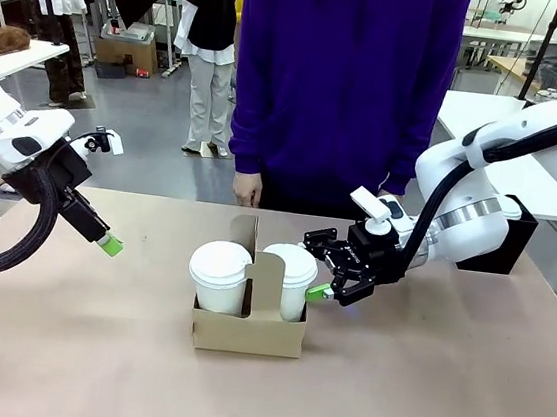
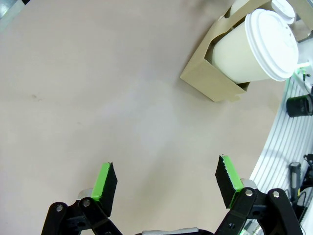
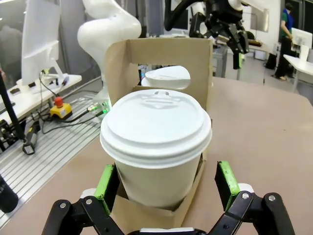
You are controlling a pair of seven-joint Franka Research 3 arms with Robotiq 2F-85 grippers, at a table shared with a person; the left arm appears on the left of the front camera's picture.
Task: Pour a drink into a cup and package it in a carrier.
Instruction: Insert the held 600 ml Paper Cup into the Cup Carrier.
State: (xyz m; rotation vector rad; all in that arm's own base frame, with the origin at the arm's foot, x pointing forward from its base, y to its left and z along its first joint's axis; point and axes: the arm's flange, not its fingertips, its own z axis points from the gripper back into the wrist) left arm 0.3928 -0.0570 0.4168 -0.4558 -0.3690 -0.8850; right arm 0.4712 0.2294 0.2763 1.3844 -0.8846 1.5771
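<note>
The brown cardboard carrier (image 1: 244, 333) stands mid-table with two white lidded cups in its slots. The cup (image 1: 292, 269) fills the right slot, and my right gripper (image 1: 315, 268) is open around it, a green pad on each side and clear of its wall. Up close, the cup (image 3: 156, 128) sits between the open right gripper (image 3: 166, 180) fingers, in front of the carrier's handle panel (image 3: 161, 51). My left gripper (image 1: 107, 241) hovers open to the left, empty over bare table (image 2: 166, 181). The drink is hidden.
A second lidded cup (image 1: 220, 267) occupies the left slot, the nearer one (image 2: 254, 46) in the left wrist view. A person in a purple top (image 1: 344, 75) stands at the far edge, one hand (image 1: 249, 188) hanging. A black box (image 1: 504, 242) sits behind my right arm.
</note>
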